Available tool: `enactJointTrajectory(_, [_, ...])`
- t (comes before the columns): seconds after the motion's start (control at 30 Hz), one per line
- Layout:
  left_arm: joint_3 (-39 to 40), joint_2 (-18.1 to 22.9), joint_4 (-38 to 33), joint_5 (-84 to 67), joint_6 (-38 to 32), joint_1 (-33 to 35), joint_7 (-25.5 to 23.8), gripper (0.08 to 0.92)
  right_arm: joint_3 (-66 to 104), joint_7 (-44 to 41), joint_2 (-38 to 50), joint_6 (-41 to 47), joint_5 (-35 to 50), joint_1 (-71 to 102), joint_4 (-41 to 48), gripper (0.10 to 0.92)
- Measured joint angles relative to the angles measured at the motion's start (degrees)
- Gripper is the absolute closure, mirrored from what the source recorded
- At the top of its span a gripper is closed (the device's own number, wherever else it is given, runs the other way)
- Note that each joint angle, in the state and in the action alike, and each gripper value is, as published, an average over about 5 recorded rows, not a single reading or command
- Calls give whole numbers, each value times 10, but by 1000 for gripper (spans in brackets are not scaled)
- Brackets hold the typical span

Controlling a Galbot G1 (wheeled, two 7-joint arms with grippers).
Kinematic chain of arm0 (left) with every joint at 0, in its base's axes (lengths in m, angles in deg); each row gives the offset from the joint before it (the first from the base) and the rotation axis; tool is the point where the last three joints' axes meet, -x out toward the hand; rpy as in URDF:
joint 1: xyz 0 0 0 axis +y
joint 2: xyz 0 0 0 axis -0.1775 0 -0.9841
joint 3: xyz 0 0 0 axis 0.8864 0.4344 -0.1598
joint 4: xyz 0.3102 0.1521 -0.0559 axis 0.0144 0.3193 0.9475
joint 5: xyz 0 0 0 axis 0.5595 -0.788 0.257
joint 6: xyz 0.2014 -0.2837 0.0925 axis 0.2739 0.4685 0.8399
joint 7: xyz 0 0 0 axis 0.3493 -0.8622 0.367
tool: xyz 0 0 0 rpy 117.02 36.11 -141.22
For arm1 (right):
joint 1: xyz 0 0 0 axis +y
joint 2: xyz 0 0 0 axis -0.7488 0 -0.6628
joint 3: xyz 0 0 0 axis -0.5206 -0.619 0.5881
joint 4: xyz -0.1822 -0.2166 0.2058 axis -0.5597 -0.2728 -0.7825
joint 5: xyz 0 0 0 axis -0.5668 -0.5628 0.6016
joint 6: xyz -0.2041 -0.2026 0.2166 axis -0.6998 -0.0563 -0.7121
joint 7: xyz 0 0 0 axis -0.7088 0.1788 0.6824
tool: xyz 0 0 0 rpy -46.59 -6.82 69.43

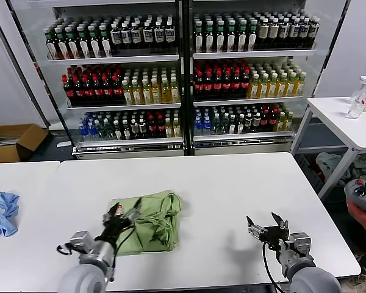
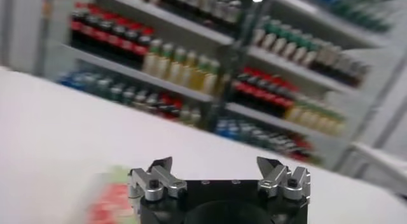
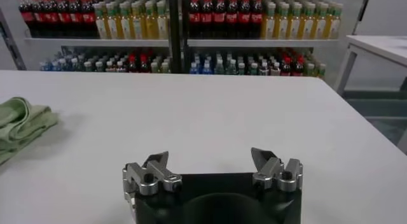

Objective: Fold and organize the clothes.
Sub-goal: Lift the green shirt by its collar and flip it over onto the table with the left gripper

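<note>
The shirt point(image 1: 151, 222) lies bunched in a loose, rumpled fold on the white worktop point(image 1: 232, 189), light green and thick with creases. The left end effector point(image 1: 123, 215) hovers right at the shirt's near-left edge, fingers spread, nothing between them. From the left wrist view, that end effector point(image 2: 216, 171) shows both fingers wide apart over the worktop, and a blurred bit of green with a red-and-white patch point(image 2: 111, 203) sits just beside one finger, low and close.

Over on the other side, the right end effector point(image 1: 266, 224) sits well apart from the shirt, out over bare worktop, fingers spread too and holding nothing. In the right wrist view its fingers point(image 3: 156, 171) stand open, and the shirt point(image 3: 22, 123) shows far off to one side of the right end effector point(image 3: 213, 168), a folded green lump resting flat.

Beyond both end effectors, past the far worktop edge, stand bottle shelves point(image 1: 183, 73). A light blue garment point(image 1: 1, 213) lies on a neighbouring worktop, farther out than the left end effector from the shirt.
</note>
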Motion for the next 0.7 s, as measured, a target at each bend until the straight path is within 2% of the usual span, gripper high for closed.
enactJointTrajectory(0.33, [-45, -4, 74, 9, -13, 15, -9, 177, 6, 0, 3, -1, -2, 9, -7, 203])
enactJointTrajectory(0.53, [-52, -6, 93, -6, -17, 15, -22, 178, 8, 0, 4, -1, -2, 12, -13, 203])
enactJointTrajectory(0.6, [-53, -3, 93, -20, -17, 17, -27, 197, 8, 0, 3, -1, -2, 13, -13, 203])
enactJointTrajectory(0.7, [-54, 2, 90, -45, -19, 19, -37, 268, 8, 1, 1, -1, -2, 14, -15, 203])
